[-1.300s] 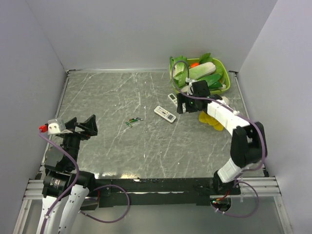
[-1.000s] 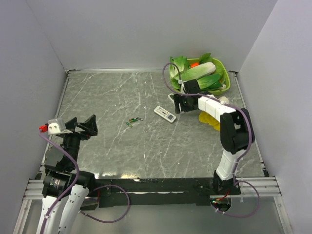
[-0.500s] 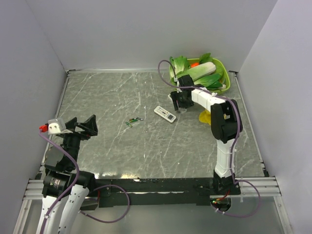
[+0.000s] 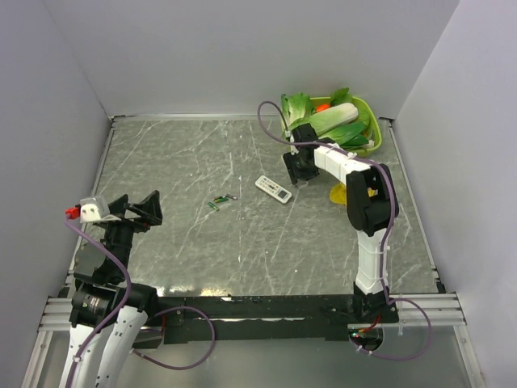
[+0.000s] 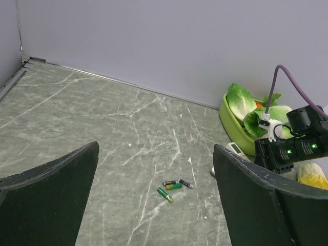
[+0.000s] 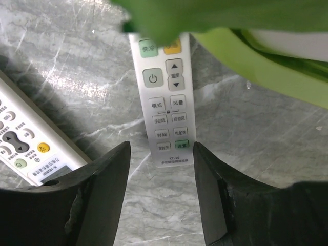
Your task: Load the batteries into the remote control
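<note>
- While nothing is loaded yet, the left hand (image 5: 155, 151) hovers at the near left, fingers wide apart, holding nothing
- The batteries (image 5: 173, 186) lie loose in the middle of the surface (image 4: 178, 153), well apart from both hands
- A wider remote (image 4: 273, 189) lies right of them
- The right hand (image 6: 161, 149), fingers apart and not clamped, straddles the near end of the remote control (image 6: 165, 110), lying buttons up beside the green bowl (image 6: 256, 61)
- Left, by my judgement: grip it, turn it over, open the compartment, fit both batteries
</note>
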Available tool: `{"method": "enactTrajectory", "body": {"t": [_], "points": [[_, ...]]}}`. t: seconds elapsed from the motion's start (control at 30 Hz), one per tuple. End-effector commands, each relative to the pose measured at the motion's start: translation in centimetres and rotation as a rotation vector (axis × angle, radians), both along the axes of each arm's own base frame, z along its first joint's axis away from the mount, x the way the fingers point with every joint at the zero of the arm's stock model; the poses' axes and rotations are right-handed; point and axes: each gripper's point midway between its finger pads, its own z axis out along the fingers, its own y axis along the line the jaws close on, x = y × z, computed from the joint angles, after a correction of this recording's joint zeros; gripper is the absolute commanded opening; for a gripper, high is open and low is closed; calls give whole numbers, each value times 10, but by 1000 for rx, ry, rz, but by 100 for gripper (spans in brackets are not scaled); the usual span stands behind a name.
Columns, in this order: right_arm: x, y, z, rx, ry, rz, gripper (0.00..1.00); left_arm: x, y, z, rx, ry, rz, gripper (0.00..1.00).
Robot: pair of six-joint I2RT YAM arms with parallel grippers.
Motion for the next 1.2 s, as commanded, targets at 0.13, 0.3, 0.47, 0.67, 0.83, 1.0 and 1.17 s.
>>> {"method": "enactTrajectory", "body": {"t": [0.13,0.3,0.47,0.67,0.83,1.0,1.17], "points": [[-30,19,-7,-44,56,74,56,-6,2,20,-2,-52,6,97],[-41,21,9,-37,17,48,49,-7,2,21,-5,-57,4,97],[-50,18,13,-34,14,7,44,-8,3,21,-4,-58,6,97],[-55,18,28,5,-16,-67,48,-8,3,21,-5,-60,6,97],[-35,15,48,10,-105,-120,65,-8,2,21,-4,-58,2,97],[-22,16,40,40,-105,-155,67,-8,3,21,-5,-57,7,97],[-17,18,26,52,-73,-157,67,-8,2,21,-4,-57,4,97]]}}
